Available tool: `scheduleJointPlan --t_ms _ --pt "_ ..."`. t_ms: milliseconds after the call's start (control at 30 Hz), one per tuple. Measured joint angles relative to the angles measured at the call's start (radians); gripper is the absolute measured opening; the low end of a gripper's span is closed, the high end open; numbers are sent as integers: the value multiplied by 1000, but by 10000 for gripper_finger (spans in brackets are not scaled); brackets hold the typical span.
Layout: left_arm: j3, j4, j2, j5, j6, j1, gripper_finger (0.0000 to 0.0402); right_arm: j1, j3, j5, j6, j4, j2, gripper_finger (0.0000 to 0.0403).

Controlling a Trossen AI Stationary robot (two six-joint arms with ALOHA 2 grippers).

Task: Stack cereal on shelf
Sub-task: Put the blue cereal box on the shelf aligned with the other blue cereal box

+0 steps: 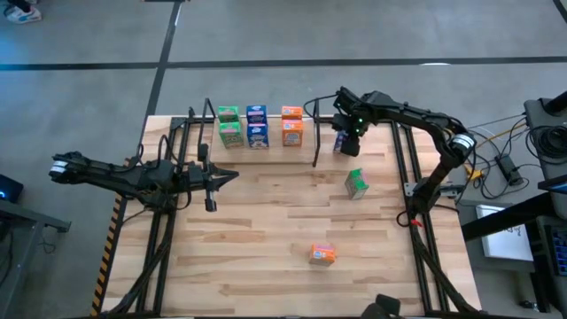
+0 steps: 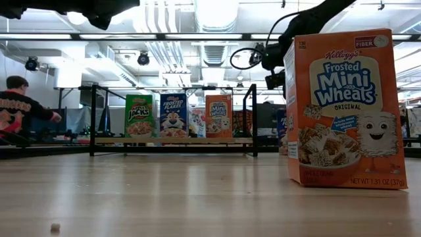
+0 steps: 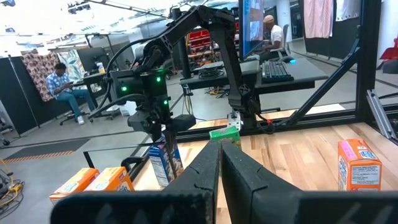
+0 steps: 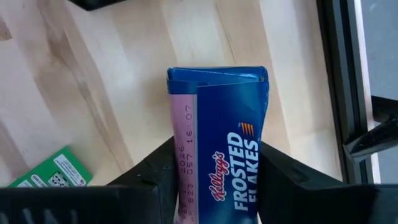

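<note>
Right pincer (image 4: 214, 177) clamped around a blue cereal box (image 4: 219, 140) beside the shelf (image 1: 266, 146) (six boxes there); left pincer (image 3: 221, 163) closed, empty, above tabletop (image 1: 266, 230).

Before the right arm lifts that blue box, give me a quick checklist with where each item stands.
1. Right claw straddling the blue box: ok.
2. Fingers tight on it: ok.
3. Blue box upright on the table, right of the shelf: ok.
4. Room on the shelf: cannot tell; green, blue and orange boxes already stand in the row, with gaps left.
5. Left claw shut, at mid-table away from the box: ok.
6. Green box close to the pick: ok, not touching.
</note>
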Motion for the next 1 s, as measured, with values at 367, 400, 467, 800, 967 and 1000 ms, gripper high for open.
scheduleJointPlan --t_ms 367,400,467,800,967,1000 --pt "0 0 0 0 0 0 0 16 197 4 124 -229 -23 148" --pt "0 0 0 0 0 0 0 23 231 3 138 -254 -23 148" --pt "0 0 0 0 0 0 0 43 300 4 162 -290 -23 148" --pt "0 0 0 0 0 0 0 202 605 118 236 -389 -23 146" --pt "0 0 0 0 0 0 0 285 711 142 270 -368 -23 146" --pt "0 1 0 0 0 0 0 302 721 143 276 -354 -23 146"
